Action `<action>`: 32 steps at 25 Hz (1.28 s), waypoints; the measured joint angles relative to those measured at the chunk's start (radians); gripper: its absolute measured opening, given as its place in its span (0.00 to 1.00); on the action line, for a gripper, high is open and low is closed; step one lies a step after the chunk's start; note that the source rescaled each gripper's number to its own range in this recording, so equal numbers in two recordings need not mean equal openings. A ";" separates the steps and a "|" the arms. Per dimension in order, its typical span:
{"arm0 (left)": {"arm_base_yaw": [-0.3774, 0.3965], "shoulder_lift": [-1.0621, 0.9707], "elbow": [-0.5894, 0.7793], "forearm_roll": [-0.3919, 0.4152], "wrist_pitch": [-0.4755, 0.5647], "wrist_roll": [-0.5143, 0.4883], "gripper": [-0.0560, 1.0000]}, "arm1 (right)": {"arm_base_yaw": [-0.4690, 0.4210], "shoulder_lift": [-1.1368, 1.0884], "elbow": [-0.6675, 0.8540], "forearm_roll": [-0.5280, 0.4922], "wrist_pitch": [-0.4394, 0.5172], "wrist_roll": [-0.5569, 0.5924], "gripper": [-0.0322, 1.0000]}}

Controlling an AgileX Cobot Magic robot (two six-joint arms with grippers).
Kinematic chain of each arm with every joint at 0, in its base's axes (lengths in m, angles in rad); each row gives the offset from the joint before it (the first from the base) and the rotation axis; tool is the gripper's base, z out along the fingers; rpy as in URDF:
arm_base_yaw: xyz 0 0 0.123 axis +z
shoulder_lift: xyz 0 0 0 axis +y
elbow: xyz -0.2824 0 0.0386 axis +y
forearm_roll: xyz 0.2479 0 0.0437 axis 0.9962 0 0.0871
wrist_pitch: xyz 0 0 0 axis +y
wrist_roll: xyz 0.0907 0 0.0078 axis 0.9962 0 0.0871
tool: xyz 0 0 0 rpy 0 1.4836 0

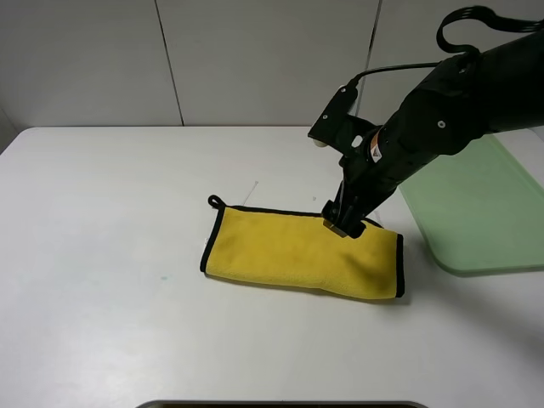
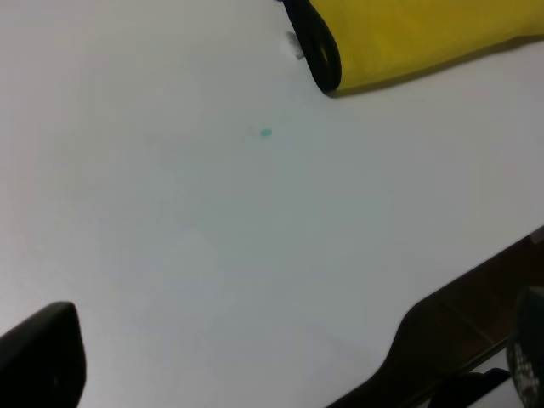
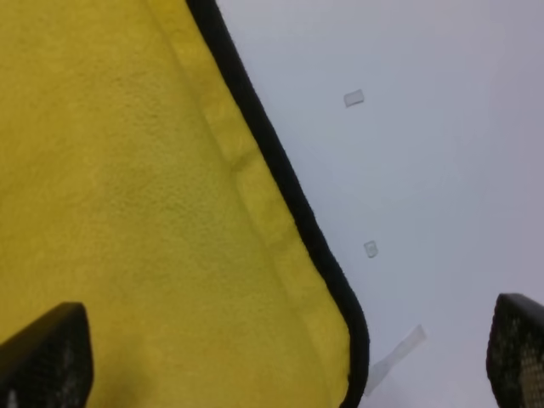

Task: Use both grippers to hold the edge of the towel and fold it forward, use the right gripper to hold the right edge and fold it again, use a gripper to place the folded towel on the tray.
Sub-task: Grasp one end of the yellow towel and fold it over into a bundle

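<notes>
The towel (image 1: pixel 289 251) lies flat on the white table as a yellow strip folded in half, with black trim at both short ends and a small loop (image 1: pixel 215 201) at its far left corner. My right gripper (image 1: pixel 344 225) hangs just over the towel's far long edge, right of its middle. In the right wrist view the right gripper (image 3: pixel 280 365) is open, its fingertips (image 3: pixel 42 357) spread wide above the towel (image 3: pixel 127 187) and its black-trimmed edge (image 3: pixel 280 183). The left gripper (image 2: pixel 285 365) is open over bare table, away from the towel's corner (image 2: pixel 408 34). The tray (image 1: pixel 476 204) sits to the right, with nothing on it.
The pale-green tray's near corner is a short way right of the towel. Small clear tape scraps (image 3: pixel 354 99) lie on the table beside the towel's edge. A tiny teal speck (image 2: pixel 265 133) marks the table. The table's dark front edge (image 2: pixel 442 340) shows in the left wrist view.
</notes>
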 joint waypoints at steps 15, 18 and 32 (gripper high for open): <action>0.288 -0.001 0.000 0.000 0.000 0.000 1.00 | 0.000 0.000 0.000 0.058 0.014 0.171 1.00; 0.408 -0.001 0.000 0.000 0.000 0.000 1.00 | 0.000 0.000 0.000 0.097 0.039 0.239 1.00; 0.636 -0.001 0.000 0.000 0.000 0.000 1.00 | 0.000 0.000 0.000 0.180 0.252 0.713 1.00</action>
